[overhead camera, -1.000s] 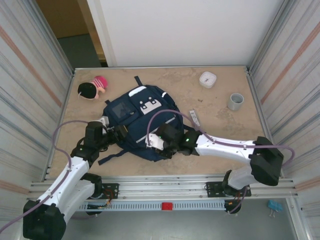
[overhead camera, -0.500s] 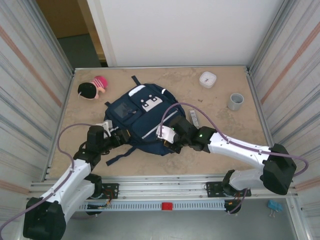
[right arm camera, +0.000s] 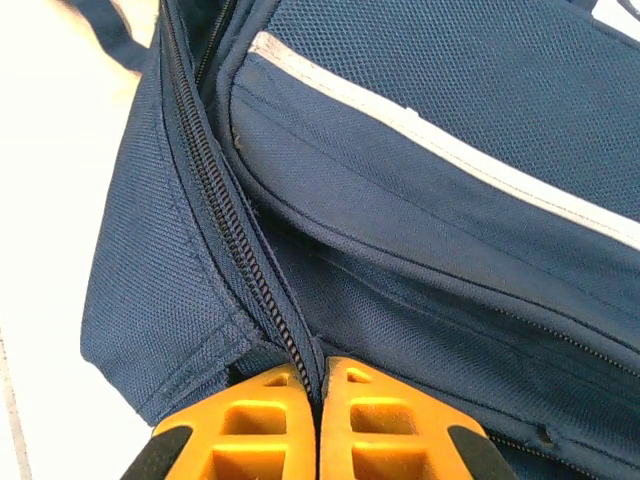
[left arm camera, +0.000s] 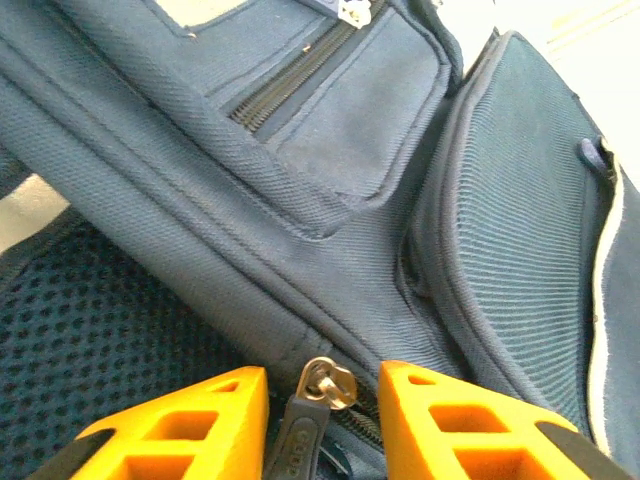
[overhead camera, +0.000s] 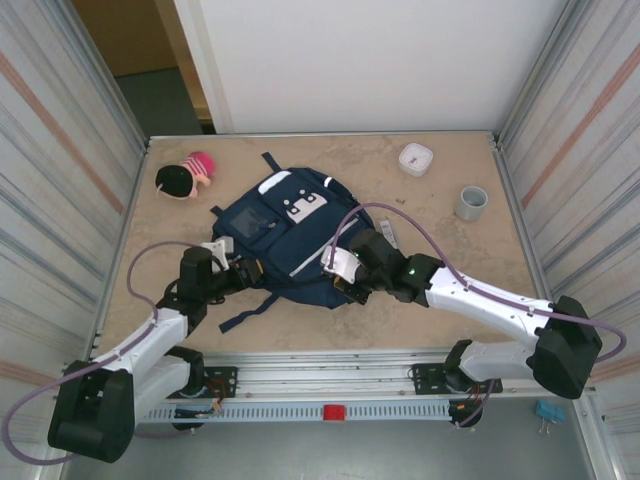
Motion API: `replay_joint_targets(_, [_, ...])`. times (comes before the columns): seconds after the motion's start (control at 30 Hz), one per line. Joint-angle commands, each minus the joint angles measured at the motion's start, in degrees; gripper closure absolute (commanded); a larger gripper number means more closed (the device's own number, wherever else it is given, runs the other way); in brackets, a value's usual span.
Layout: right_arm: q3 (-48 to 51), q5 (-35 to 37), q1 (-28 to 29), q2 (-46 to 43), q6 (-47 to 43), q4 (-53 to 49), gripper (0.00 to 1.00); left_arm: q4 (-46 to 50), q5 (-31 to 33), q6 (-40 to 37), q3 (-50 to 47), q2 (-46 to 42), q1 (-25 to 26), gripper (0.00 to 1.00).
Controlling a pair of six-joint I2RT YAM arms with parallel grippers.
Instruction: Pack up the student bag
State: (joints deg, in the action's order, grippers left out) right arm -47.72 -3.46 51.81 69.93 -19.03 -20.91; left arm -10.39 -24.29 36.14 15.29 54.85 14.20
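Steadying the navy blue fabric backpack [overhead camera: 285, 235], likely for unzipping.
Right fingers [right arm camera: 265, 400] clamp its zip seam [right arm camera: 235, 240]; left fingers [left arm camera: 190, 415] straddle the metal zip pull [left arm camera: 328, 383], apart.

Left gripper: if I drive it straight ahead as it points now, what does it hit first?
The zipper pull, already between the fingers of the open left gripper, then the side of the student bag right behind it. Depth is hard to judge.

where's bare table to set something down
Bare table lies between the grey cup and the right arm, and along the far edge between student bag and white box. Crowded at the bag's near edge, around the left gripper and right gripper.
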Motion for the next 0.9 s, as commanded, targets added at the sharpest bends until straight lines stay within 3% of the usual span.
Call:
replay_joint_targets(0.0, [-0.29, -0.59, -0.7, -2.58, 2.74, 4.65, 1.0, -1.65, -1.94, -1.2, 0.0, -0.5, -0.31, 0.71])
replay_joint_targets(0.1, [-0.31, -0.64, -0.84, -2.68, 2.9, 4.95, 1.0, -1.45, -1.5, -1.58, -0.41, -0.65, -0.34, 0.75])
replay_joint_targets(0.23, [-0.27, -0.67, -0.88, -2.91, 3.02, 5.18, 1.0, -0.94, -0.91, -2.21, -0.61, 0.64, -0.34, 0.66])
replay_joint_targets(0.4, [-0.29, -1.44, -0.96, -3.07, 3.62, 5.43, 1.0, -2.71, -1.78, -2.06, -0.79, 3.67, -0.33, 0.67])
replay_joint_targets(0.67, [0.43, 0.87, -1.01, -2.92, 5.71, 6.63, 1.0, -0.26, -4.17, -0.81, 0.99, 1.88, -0.1, 0.92])
replay_joint_targets(0.87, [0.6, 0.77, -1.0, -0.82, 9.63, 7.48, 1.0, 6.25, -3.03, -0.81, 2.5, -3.86, 1.1, 1.0])
